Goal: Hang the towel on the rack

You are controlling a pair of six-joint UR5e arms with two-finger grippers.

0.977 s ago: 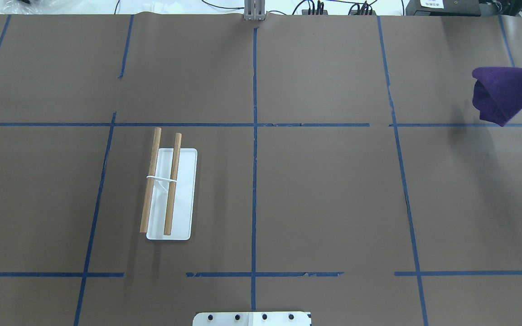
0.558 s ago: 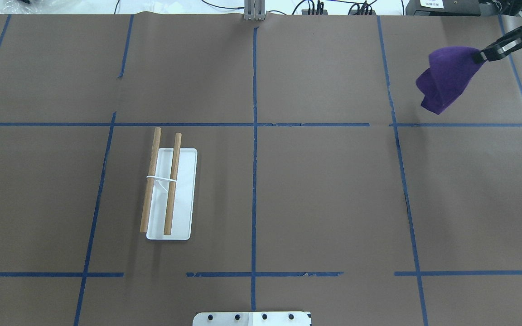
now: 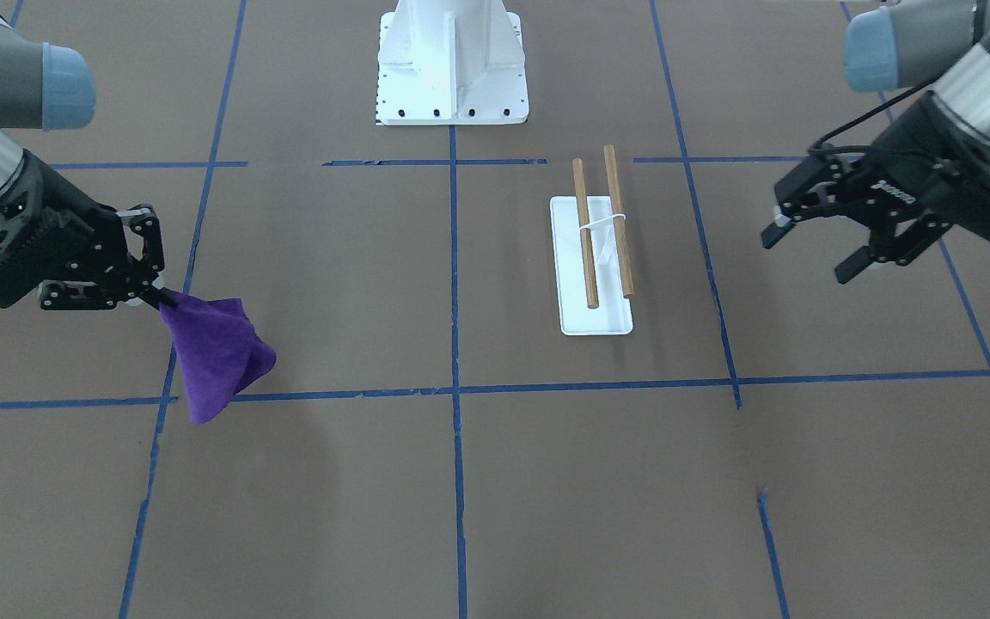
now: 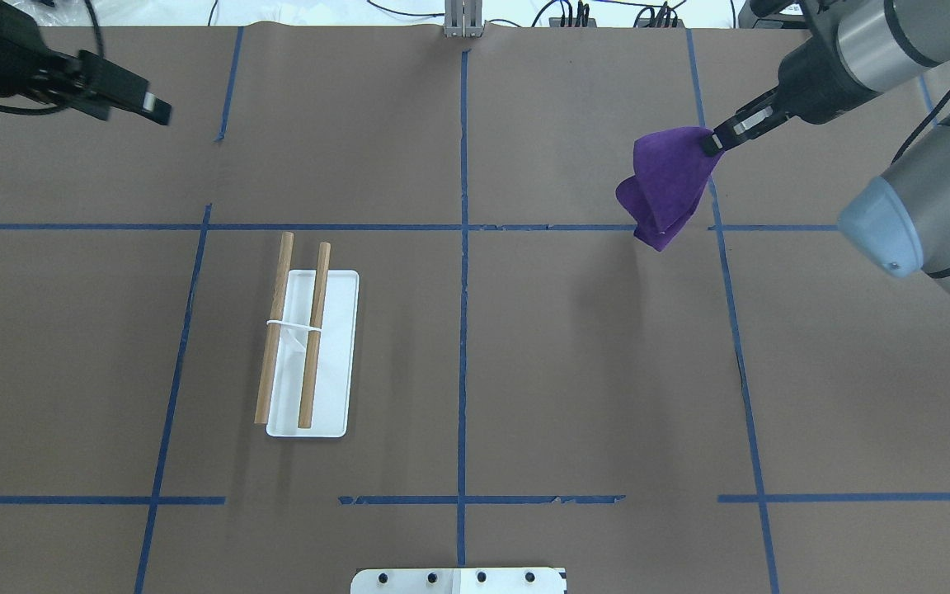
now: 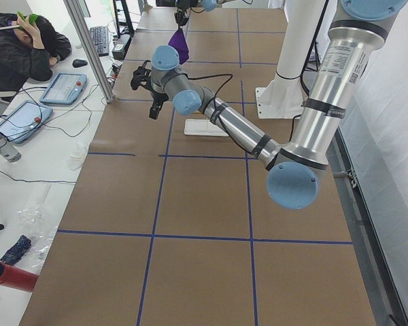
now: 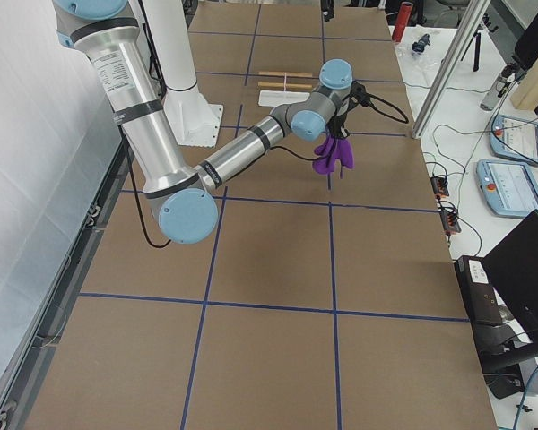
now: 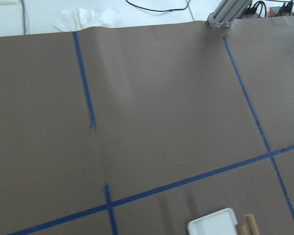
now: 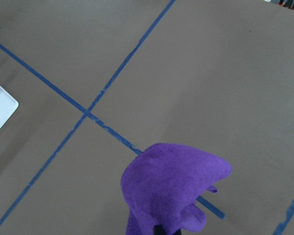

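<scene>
The purple towel (image 4: 669, 186) hangs bunched from one corner, pinched in my right gripper (image 4: 714, 140) above the table, right of the centre line. It also shows in the front view (image 3: 216, 352) and the right wrist view (image 8: 171, 191). The rack (image 4: 335, 346) stands on the left half, with a white base and two wooden dowels (image 4: 314, 330) lying front to back. It stands well apart from the towel. My left gripper (image 3: 809, 251) is open and empty, in the air at the far left, beyond the rack (image 3: 595, 318).
The white bolted pedestal (image 3: 452, 64) stands at the robot's edge of the table. Blue tape lines cross the brown paper. A metal post (image 4: 463, 21) and cables lie at the far edge. A seated person (image 5: 20, 41) is beyond the table.
My right gripper has carried the towel leftward from the right edge toward the table's middle. My left arm has come into view at the far left.
</scene>
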